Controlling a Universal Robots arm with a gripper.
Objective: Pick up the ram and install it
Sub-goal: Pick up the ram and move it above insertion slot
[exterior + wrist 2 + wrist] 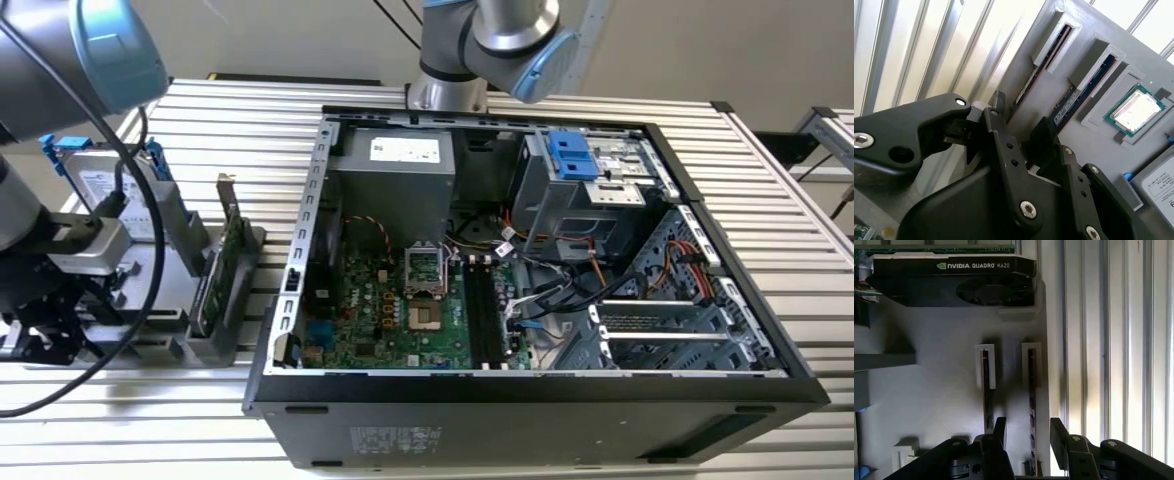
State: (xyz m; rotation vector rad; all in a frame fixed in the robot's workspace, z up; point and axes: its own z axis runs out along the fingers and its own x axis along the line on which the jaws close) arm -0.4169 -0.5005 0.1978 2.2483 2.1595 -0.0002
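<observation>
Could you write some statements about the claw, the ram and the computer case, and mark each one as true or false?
1. The claw is open. True.
2. The ram sits in the motherboard. False: it stands in a slot of the gray holder, in line with the gap between the claw's fingers.
3. The computer case is closed. False: its side is open and the motherboard shows.
4. A processor lies in a recess of the holder. True.

Silver-grey arm with light-blue joint caps at exterior view's upper left and top centre; black cable at left; matte black gripper linkages, silver screws.
</observation>
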